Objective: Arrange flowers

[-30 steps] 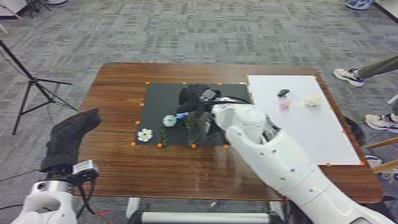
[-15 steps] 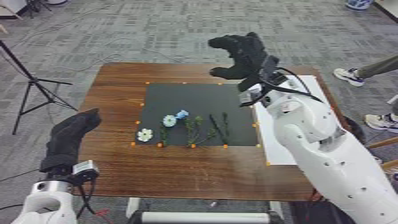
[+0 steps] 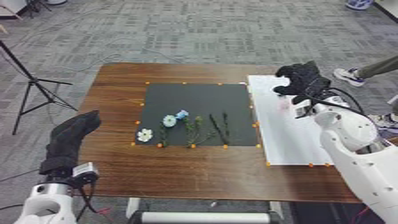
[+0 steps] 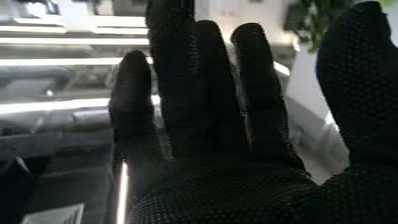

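Flowers [image 3: 169, 121] on black mat [image 3: 197, 95], well apart from right fingers [image 3: 308, 74].

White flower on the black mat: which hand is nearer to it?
Left. The left hand is to the left of the white flower; the right hand is farther off, to its right, over the white sheet.

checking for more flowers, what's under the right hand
The white sheet is under the right hand, with a faint pink patch by the hand. Anything directly beneath the hand is covered, so I can't tell whether flowers lie there.
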Controlling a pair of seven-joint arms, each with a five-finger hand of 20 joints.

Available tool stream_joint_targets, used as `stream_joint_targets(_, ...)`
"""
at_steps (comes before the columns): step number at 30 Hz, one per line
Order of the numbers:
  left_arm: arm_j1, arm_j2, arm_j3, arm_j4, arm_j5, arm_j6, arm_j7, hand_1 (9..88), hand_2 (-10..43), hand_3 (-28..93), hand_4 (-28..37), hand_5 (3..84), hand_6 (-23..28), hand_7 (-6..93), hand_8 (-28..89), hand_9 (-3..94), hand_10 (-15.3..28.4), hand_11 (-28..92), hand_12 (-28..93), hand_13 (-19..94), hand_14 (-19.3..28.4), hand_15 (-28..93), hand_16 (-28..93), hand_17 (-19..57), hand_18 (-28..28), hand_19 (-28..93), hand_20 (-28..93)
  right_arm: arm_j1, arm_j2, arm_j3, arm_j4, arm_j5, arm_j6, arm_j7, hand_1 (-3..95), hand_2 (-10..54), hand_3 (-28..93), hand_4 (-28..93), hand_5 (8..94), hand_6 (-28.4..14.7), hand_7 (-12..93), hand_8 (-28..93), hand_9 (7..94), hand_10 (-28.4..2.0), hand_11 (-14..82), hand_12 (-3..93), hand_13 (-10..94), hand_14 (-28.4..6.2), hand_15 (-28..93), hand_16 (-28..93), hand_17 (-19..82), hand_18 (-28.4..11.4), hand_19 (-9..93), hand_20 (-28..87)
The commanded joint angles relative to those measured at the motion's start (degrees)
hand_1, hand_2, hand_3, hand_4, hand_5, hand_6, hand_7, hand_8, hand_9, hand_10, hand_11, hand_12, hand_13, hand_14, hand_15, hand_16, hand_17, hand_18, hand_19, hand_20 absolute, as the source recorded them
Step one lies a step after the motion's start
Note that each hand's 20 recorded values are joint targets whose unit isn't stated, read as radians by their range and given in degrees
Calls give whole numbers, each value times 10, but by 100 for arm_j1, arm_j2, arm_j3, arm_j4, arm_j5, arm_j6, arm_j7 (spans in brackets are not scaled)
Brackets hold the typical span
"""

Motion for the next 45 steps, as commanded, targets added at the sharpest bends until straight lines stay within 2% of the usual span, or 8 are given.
stream_joint_targets(1,76,-72,-20,-53,19,-52,36,264,17,712,-214,494,-3,193,-80,463,125,199,134,365,167,190,10,9,121,55,151,30,-120,97,397,-506,-315,-226,349,-95,723,-232,528,25,272,-130,590,-125,169,190,676,-93,380,298,268,-229,671,508)
stream_joint_targets(16,171,-106,-48,-76,11,-88,41,264,16,711,-214,493,-5,193,-80,463,125,198,135,364,168,190,10,9,122,55,150,-247,-154,368,622,-794,-614,-409,356,-95,731,-235,532,32,288,-140,594,-121,180,190,666,-97,394,300,259,-225,659,508)
stream_joint_targets(23,139,-110,-19,-70,14,-124,17,264,17,711,-213,493,-6,192,-80,462,125,198,135,365,169,190,10,9,122,56,151,-230,-333,335,846,-964,-536,-385,383,-95,735,-240,536,34,292,-143,608,-119,185,189,676,-92,421,305,261,-224,657,508)
stream_joint_targets(28,91,-108,19,-59,9,-132,16,264,17,710,-213,493,-6,193,-79,463,124,198,135,365,168,190,10,9,122,56,151,-215,-454,232,1128,-1049,-77,-333,441,-95,733,-258,553,49,315,-152,644,-105,197,186,675,-91,474,308,266,-217,654,502)
stream_joint_targets(30,60,-102,32,-49,15,-158,-13,264,17,709,-213,492,-6,192,-79,463,124,198,135,364,168,191,10,9,122,56,150,-212,-478,194,1243,-1086,188,-336,486,-95,698,-269,568,54,337,-59,676,-92,196,193,686,-88,500,304,270,-214,652,499)
stream_joint_targets(35,57,-101,32,-56,18,-135,-1,264,17,710,-213,493,-5,192,-79,462,124,199,135,363,168,189,10,8,122,56,151,-93,-326,-21,1370,-785,873,-383,559,-95,638,-268,684,70,350,-43,825,-65,67,326,723,-78,535,317,285,-205,640,497)
stream_joint_targets(42,118,-95,-6,-83,8,-106,19,264,17,710,-213,492,-4,191,-79,462,123,199,134,364,168,189,11,8,122,55,150,28,108,-333,538,60,1370,94,571,-95,646,-263,747,73,322,-38,878,-64,59,340,739,-76,552,331,296,-202,642,502)
stream_joint_targets(45,131,-89,-21,-93,10,-110,28,264,17,709,-213,492,-4,191,-78,462,124,200,134,364,168,189,11,8,122,54,151,94,319,-479,74,188,1196,215,570,-95,649,-261,759,70,312,-36,885,-66,57,340,737,-78,553,335,295,-202,642,503)
